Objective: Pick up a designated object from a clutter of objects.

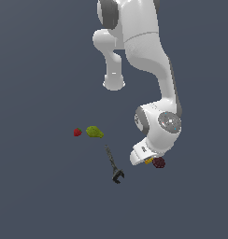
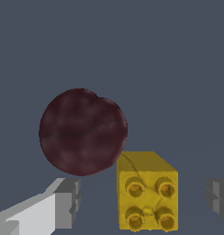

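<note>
The designated object, a small yellow block (image 2: 147, 191) with four round studs on its face, stands between my gripper's (image 2: 143, 202) two grey fingertips (image 2: 68, 202), which are spread wide apart with gaps on both sides of it. In the exterior view only a sliver of the yellow block (image 1: 148, 161) shows under my white hand. The dark maroon lump (image 2: 82, 132) sits right beside the block, almost touching it, and shows in the exterior view as the maroon lump (image 1: 158, 162). The gripper is open and low over the floor.
A red strawberry (image 1: 77, 132) and a green pear-like fruit (image 1: 94, 132) lie toward the exterior view's left. A slim dark wrench (image 1: 113, 164) lies between them and my hand. The grey floor (image 1: 41, 200) stretches all around.
</note>
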`<state>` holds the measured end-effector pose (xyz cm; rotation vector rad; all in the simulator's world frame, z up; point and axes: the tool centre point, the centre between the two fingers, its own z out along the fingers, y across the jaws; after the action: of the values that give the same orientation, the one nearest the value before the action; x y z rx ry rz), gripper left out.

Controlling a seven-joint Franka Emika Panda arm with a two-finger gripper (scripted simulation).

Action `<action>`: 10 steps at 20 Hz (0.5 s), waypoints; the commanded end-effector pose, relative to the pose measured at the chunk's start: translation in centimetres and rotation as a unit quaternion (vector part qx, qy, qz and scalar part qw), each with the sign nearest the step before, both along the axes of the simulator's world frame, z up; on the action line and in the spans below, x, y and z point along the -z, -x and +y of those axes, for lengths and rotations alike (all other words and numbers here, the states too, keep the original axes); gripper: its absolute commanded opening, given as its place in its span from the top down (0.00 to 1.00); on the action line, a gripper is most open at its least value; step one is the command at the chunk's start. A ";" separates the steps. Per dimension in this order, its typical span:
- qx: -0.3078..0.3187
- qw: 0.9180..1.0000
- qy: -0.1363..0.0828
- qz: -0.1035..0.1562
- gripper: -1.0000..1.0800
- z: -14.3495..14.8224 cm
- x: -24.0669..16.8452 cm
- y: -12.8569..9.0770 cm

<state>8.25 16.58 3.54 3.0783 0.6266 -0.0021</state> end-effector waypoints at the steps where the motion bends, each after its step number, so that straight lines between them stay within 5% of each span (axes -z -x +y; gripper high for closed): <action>1: 0.000 1.000 0.000 0.000 0.04 0.0 1.0 0.0; 5: 0.000 1.000 0.000 -0.001 0.04 0.1 1.3 -0.1; 6: 0.000 1.000 0.000 -0.001 1.00 0.1 1.3 -0.1; 10: 0.000 1.000 0.000 -0.001 1.00 0.1 1.3 -0.1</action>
<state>8.36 16.64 2.23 3.0782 0.6275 -0.0005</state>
